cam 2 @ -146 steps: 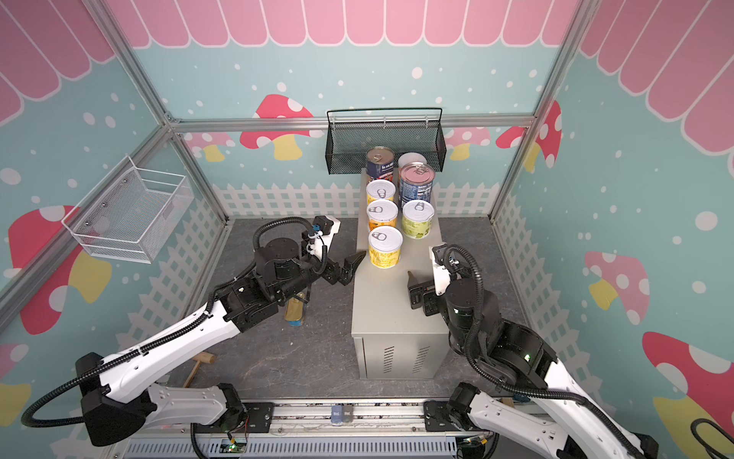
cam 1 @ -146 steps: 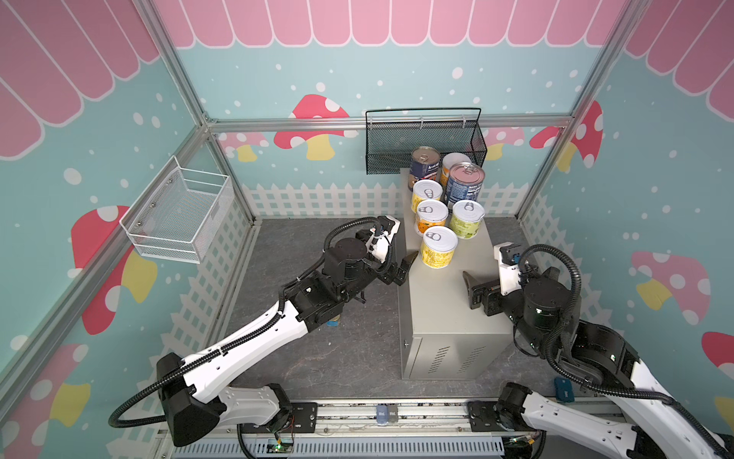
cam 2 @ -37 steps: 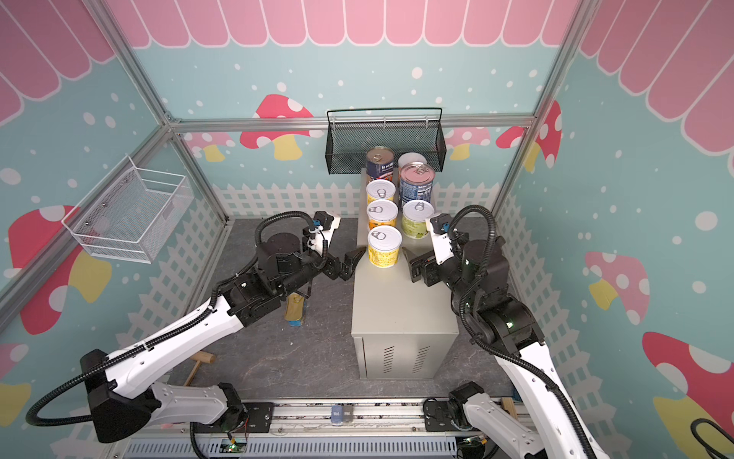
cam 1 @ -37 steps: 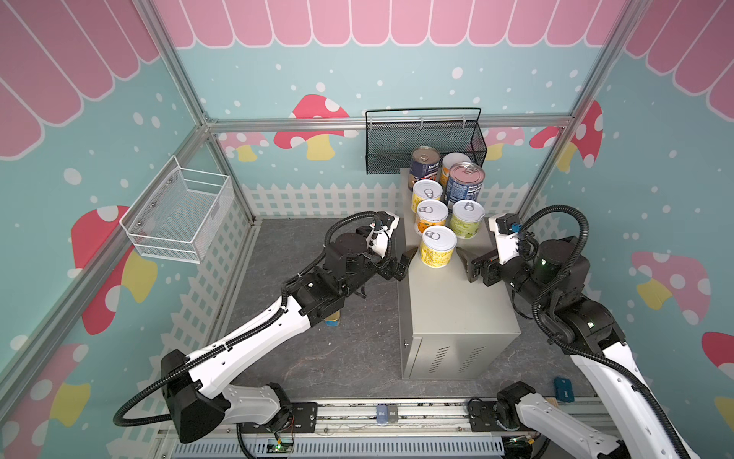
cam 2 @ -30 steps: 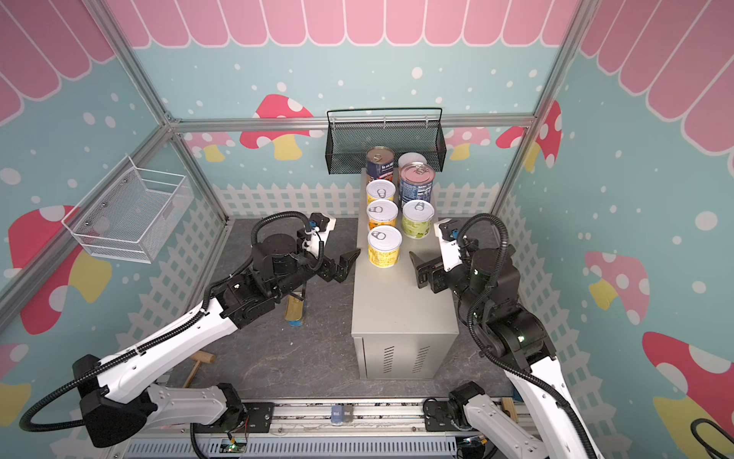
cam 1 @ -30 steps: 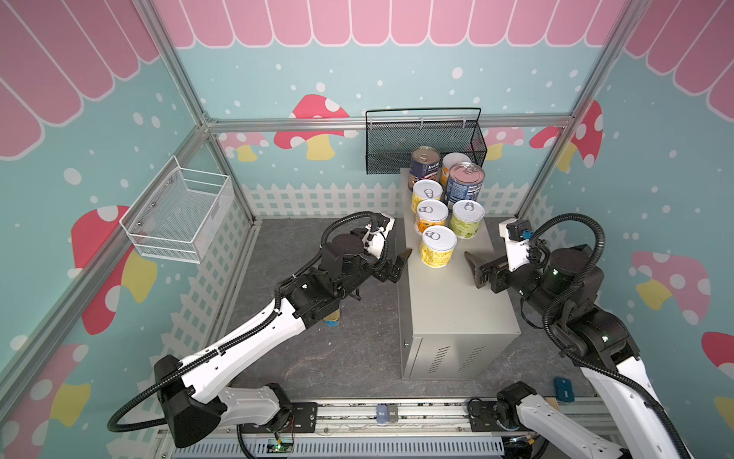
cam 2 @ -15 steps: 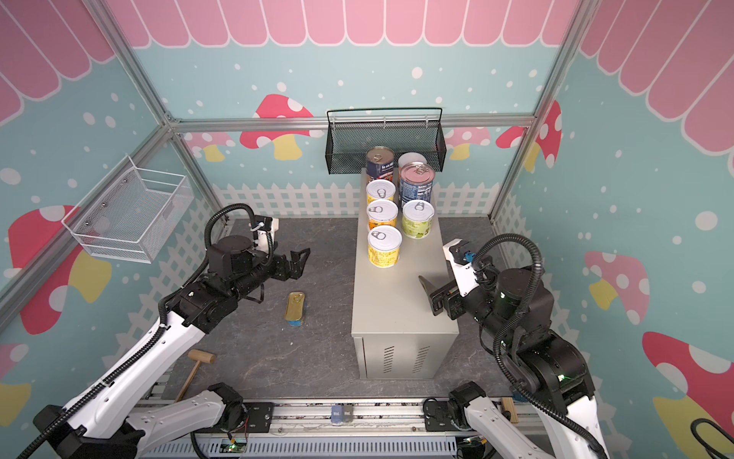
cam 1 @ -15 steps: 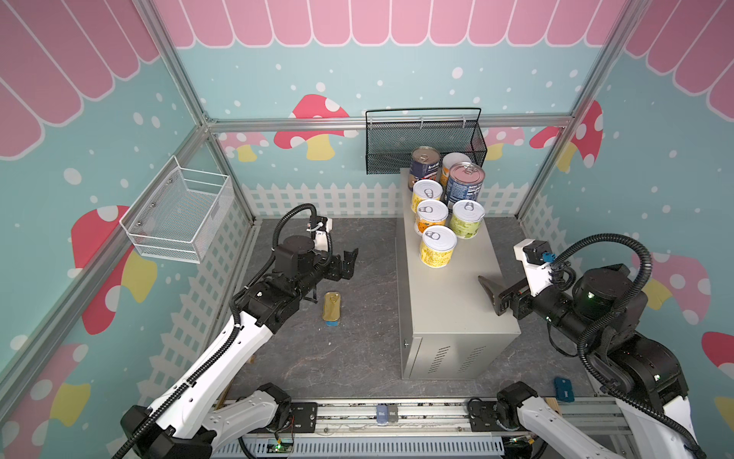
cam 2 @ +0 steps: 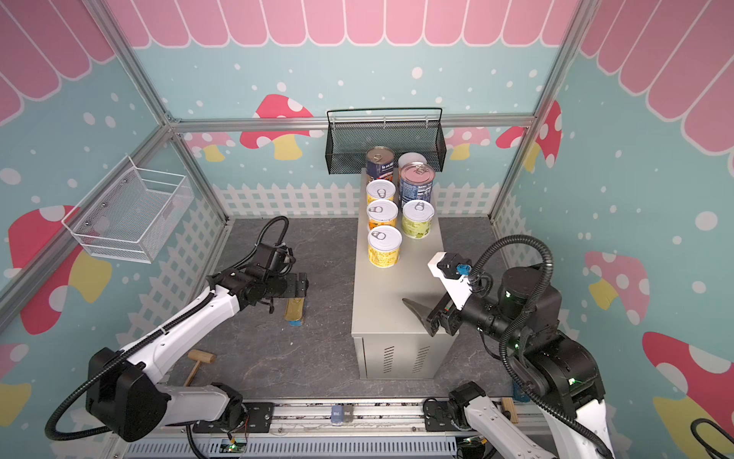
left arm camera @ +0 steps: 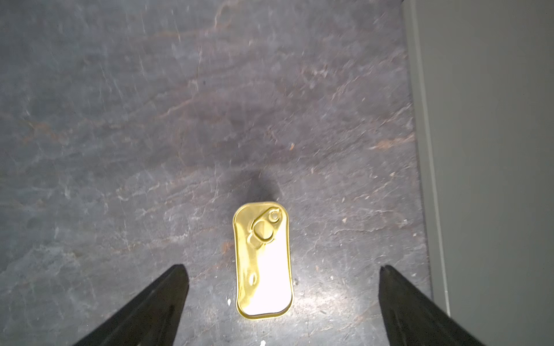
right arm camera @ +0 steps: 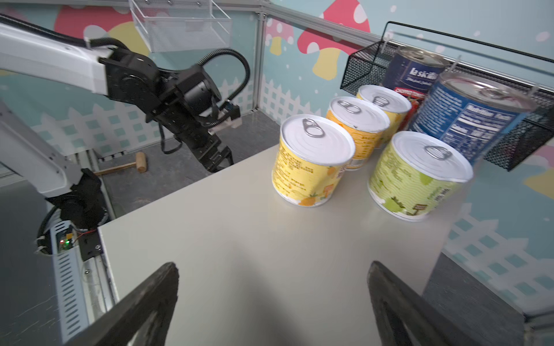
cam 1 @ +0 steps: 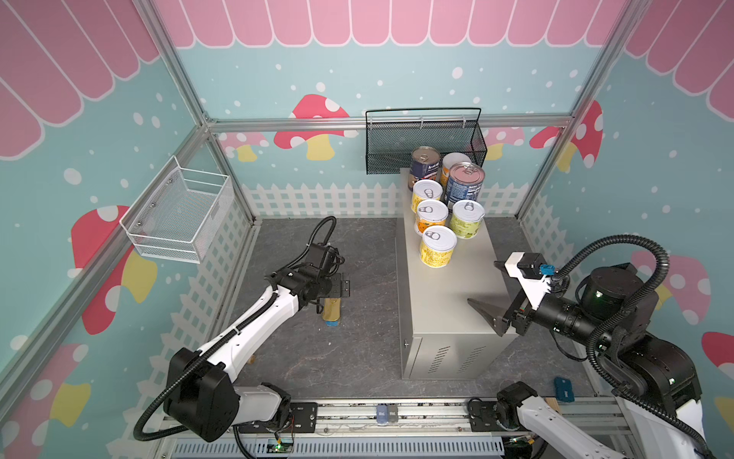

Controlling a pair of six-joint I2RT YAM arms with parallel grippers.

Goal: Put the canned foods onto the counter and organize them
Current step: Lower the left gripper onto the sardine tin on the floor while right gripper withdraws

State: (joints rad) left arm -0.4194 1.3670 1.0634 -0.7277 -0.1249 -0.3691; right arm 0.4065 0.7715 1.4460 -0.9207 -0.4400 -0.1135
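Slate floor (cam 1: 337, 357): gold tin (left arm camera: 263, 263) | counter (cam 1: 449, 302): seven cans (cam 1: 438, 246) | left gripper (left arm camera: 281, 267), right gripper (right arm camera: 273, 264): both spread

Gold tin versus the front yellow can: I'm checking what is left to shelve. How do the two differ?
Place: the gold tin lies on the floor, the front yellow can stands on the counter. Shape: the gold tin is a flat rounded rectangle, the front yellow can an upright cylinder. Finish: the gold tin has a bare gold top and a blue side, the front yellow can has a printed label and white lid. Both have pull tabs.
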